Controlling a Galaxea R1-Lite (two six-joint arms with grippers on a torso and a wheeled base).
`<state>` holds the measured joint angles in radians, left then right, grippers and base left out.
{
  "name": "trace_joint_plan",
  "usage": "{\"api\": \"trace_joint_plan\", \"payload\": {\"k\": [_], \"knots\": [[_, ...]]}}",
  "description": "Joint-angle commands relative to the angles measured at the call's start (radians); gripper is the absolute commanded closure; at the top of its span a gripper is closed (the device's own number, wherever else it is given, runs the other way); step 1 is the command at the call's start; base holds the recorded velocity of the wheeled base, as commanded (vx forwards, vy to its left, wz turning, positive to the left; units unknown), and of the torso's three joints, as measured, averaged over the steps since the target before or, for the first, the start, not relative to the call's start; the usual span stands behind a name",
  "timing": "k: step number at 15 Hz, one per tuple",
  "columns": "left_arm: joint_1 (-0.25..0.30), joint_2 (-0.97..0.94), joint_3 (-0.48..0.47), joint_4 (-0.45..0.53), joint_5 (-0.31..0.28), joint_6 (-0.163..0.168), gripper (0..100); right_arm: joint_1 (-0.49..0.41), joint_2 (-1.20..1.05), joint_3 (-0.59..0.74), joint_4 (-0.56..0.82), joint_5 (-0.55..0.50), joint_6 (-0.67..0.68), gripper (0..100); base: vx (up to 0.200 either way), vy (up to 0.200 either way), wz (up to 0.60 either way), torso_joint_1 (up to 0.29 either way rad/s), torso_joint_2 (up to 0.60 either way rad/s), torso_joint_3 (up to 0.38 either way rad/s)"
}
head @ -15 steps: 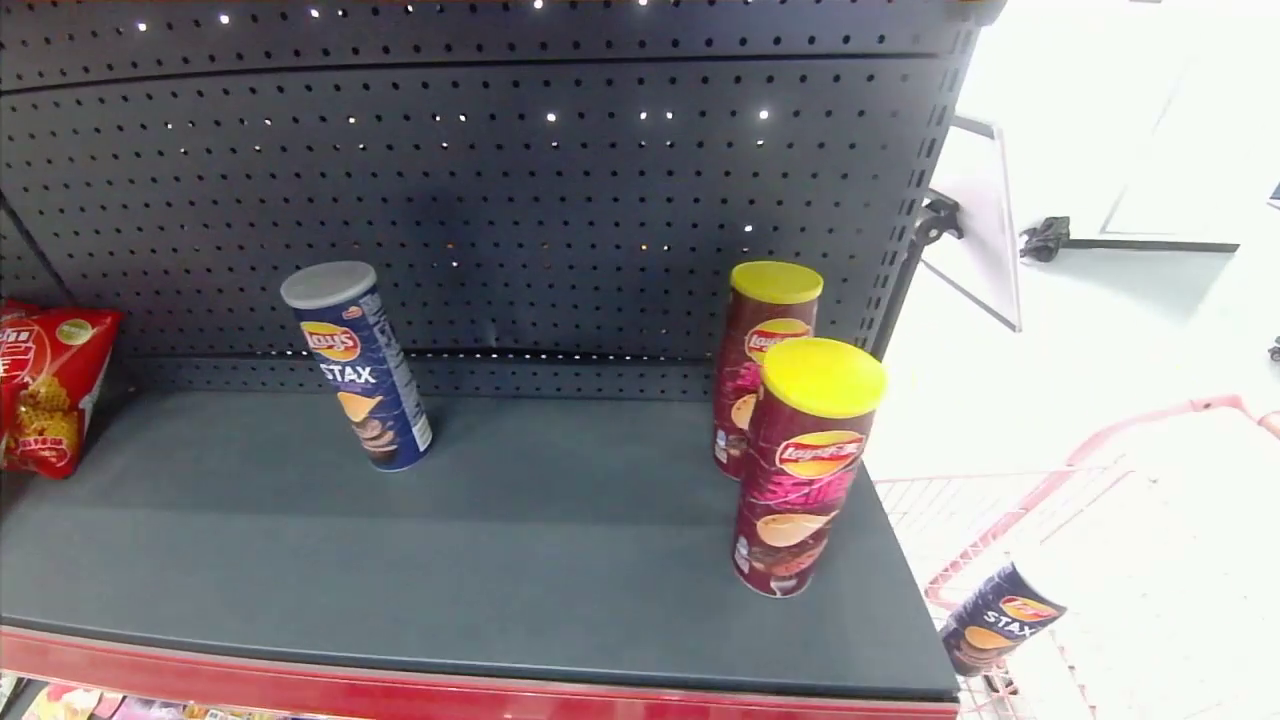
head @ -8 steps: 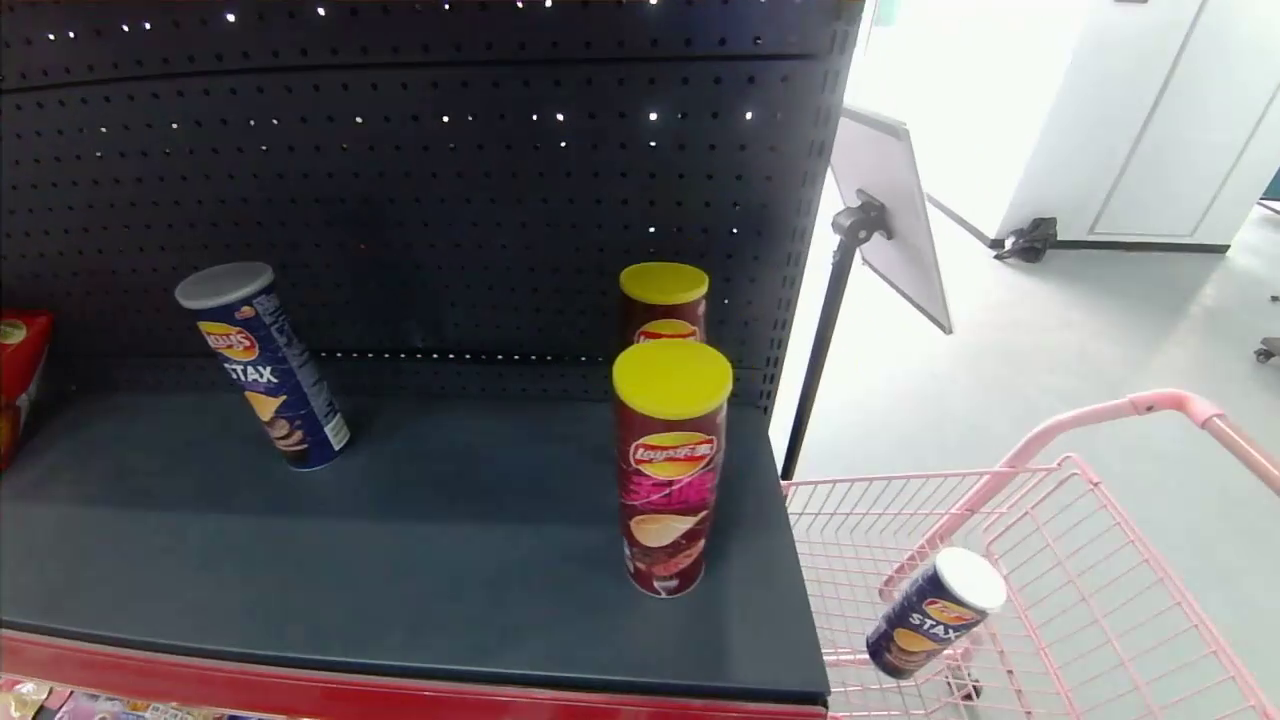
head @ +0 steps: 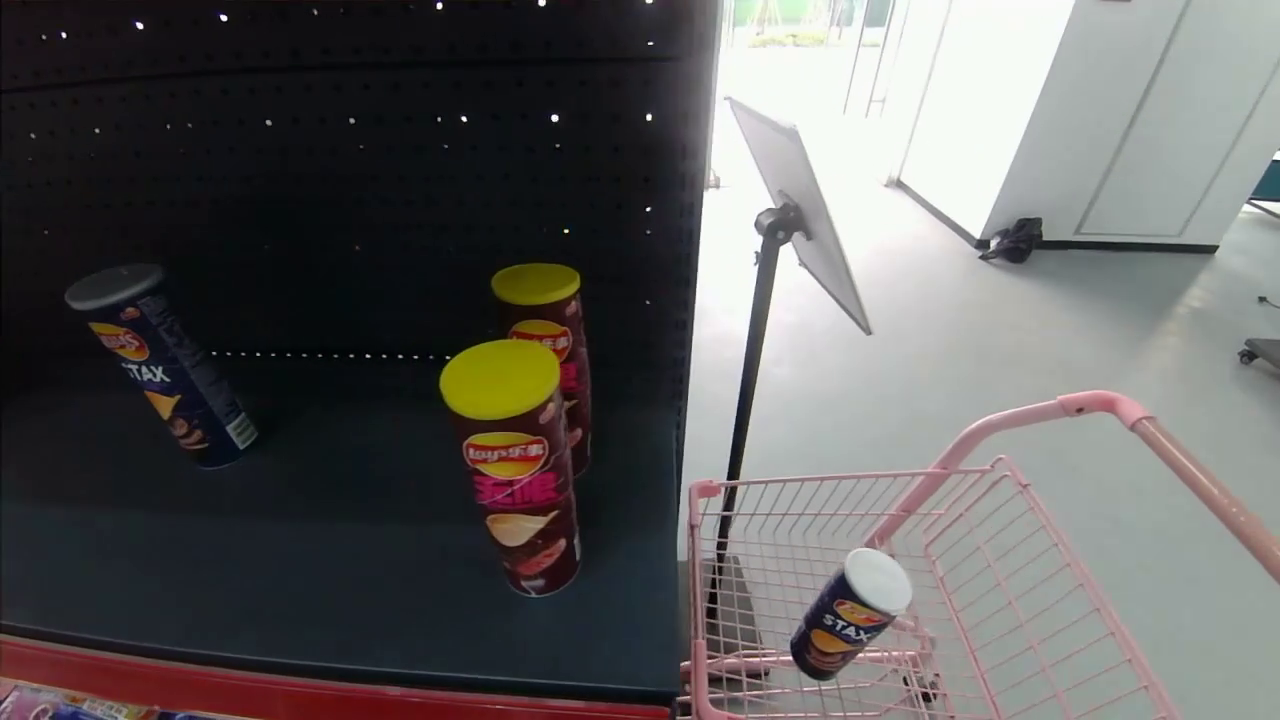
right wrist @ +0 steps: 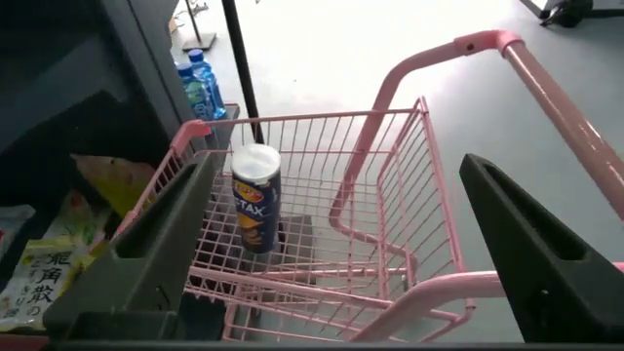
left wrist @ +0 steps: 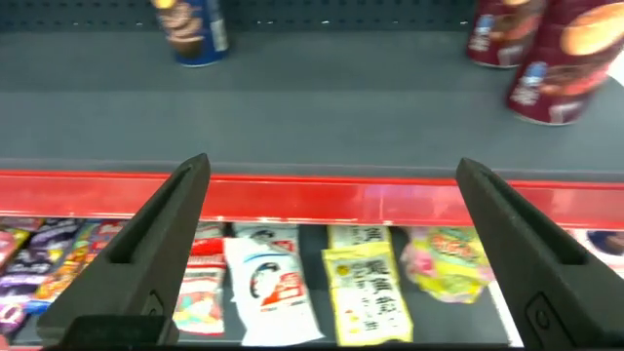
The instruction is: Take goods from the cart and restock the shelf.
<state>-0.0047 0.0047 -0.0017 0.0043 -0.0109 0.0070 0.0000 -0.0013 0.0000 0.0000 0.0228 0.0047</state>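
Our left gripper (left wrist: pixel 331 166) hangs wide open and empty before the red-edged shelf (left wrist: pixel 322 107). Our right gripper (right wrist: pixel 336 161), jaws equally spread and holding nothing, hovers over the pink wire cart (right wrist: pixel 390 146). In the cart we see one white-lidded blue chip can (right wrist: pixel 256 198). On the shelf, a yellow-lidded maroon chip can (head: pixel 515 470) stands near the right front, with a second maroon can (head: pixel 545 350) just behind it. A grey-lidded blue can (head: pixel 160 365) stands well apart to the left. A sign stand (head: pixel 790 210) rises beyond the cart.
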Motion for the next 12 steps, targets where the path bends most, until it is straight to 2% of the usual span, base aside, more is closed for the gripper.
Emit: {"api": "trace_joint_plan", "payload": {"k": [1, 4, 11, 12], "knots": [[0.0, 0.001, 0.0, 0.0, -0.001, -0.004, 0, 0.0, 0.001, 0.0, 0.0, 0.0, 0.0, 0, 0.0, -0.2, 0.0, 0.007, 0.0, -0.002], [0.0, 0.001, 0.0, 0.0, -0.001, -0.005, 0, 0.0, 0.001, 0.0, 0.0, 0.0, 0.0, 0, 0.0, -0.2, 0.0, 0.001, 0.0, 0.002], [0.0, 0.001, 0.0, 0.0, -0.001, -0.005, 0, 0.0, 0.001, 0.0, 0.0, 0.0, 0.0, 0, 0.0, 0.0, 0.0, 0.0, 0.0, 0.0], [0.0, 0.001, 0.0, 0.0, -0.001, -0.005, 0, 0.0, 0.001, 0.0, 0.0, 0.0, 0.0, 0, -0.2, 0.0, 0.0, -0.002, 0.01, -0.002]]}}
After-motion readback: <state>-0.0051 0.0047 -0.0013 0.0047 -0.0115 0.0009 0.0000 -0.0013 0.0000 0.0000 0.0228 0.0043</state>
